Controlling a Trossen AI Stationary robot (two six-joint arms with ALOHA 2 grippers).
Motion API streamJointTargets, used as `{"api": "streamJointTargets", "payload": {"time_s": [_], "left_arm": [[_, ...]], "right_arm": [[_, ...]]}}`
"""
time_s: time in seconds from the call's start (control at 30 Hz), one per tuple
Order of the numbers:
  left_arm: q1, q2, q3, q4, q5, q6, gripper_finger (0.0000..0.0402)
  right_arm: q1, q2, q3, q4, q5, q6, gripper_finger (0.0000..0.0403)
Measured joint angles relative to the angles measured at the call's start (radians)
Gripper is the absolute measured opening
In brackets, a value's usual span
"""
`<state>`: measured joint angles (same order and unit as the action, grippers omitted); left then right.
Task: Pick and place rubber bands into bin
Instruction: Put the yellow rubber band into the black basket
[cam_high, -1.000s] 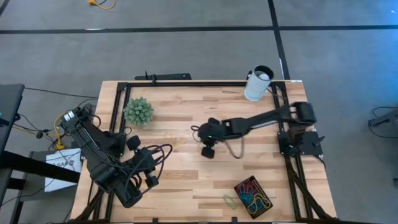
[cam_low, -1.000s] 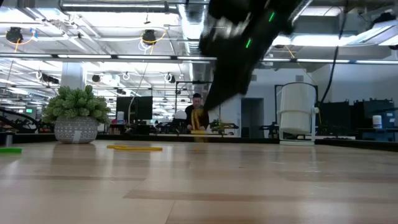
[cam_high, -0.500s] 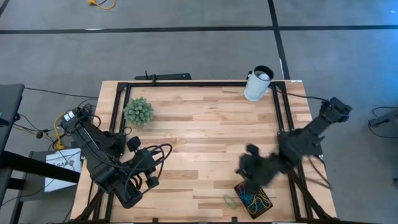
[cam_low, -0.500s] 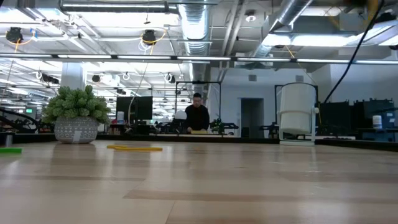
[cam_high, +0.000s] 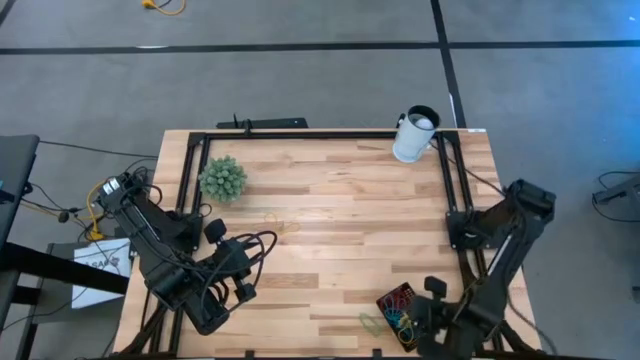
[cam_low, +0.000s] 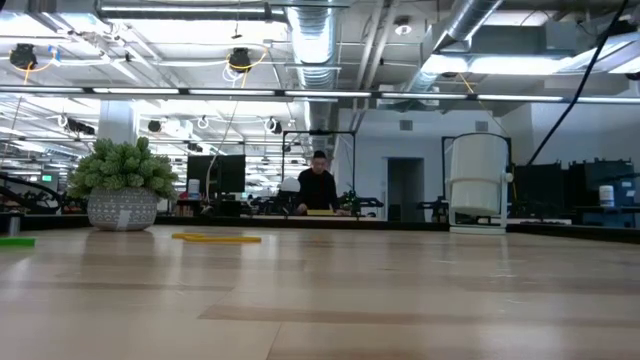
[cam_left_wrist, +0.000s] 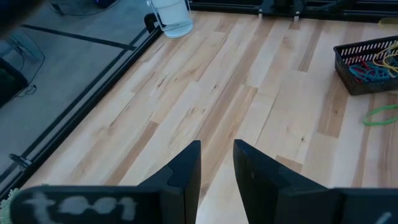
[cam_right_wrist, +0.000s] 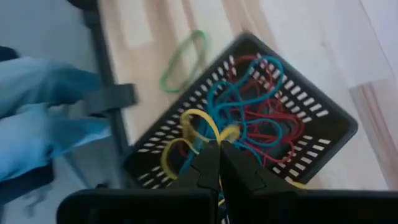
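The bin (cam_high: 398, 300), a black gridded tray with several red, blue and yellow rubber bands (cam_right_wrist: 261, 118) in it, sits at the table's near right corner. My right gripper (cam_right_wrist: 219, 149) hovers over it (cam_high: 420, 318), shut on a yellow rubber band (cam_right_wrist: 194, 122). A green band (cam_high: 372, 322) lies flat on the wood just left of the bin. Another yellow band (cam_high: 285, 222) lies flat near the table's middle. My left gripper (cam_left_wrist: 216, 165) waits at the near left (cam_high: 243, 280), open, nothing between its fingers. My right gripper pinches the yellow band at one spot of its loop (cam_right_wrist: 225, 134) between its two fingertips, coming from above and slanting down. The rest of the loop droops slack over the bands in the bin. Whether it touches them I cannot tell.
A small potted plant (cam_high: 222, 178) stands at the far left and a white cup (cam_high: 415, 135) at the far right. Black rails (cam_high: 190, 170) frame the table. A person stands in the room beyond (cam_low: 318, 185). A light blue shape (cam_right_wrist: 37, 118) shows beyond the table's near edge.
My right gripper has swung fast from the table's middle toward the near right corner, staying shut and carrying the yellow band, and now stands over the bin. It has left the low view.
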<state>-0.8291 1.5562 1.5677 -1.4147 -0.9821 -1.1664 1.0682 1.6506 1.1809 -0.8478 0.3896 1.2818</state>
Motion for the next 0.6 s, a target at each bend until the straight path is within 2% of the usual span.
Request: {"api": "streamJointTargets", "payload": {"time_s": [0.1, 0.3, 0.47, 0.6], "left_arm": [[0.000, 0.000, 0.000, 0.000, -0.002, 0.000, 0.0085], [0.000, 0.000, 0.000, 0.004, -0.006, 0.000, 0.0085], [0.000, 0.000, 0.000, 0.019, -0.011, 0.010, 0.0085], [0.000, 0.000, 0.000, 0.019, -0.016, 0.014, 0.0085]], "right_arm": [[-0.015, 0.047, 0.000, 0.006, -0.025, 0.004, 0.0001], [-0.057, 0.110, 0.000, 0.003, -0.196, 0.033, 0.0007], [-0.074, 0.143, 0.001, 0.002, -0.299, 0.053, 0.0030], [-0.077, 0.149, 0.001, -0.003, -0.324, 0.028, 0.0056]]}}
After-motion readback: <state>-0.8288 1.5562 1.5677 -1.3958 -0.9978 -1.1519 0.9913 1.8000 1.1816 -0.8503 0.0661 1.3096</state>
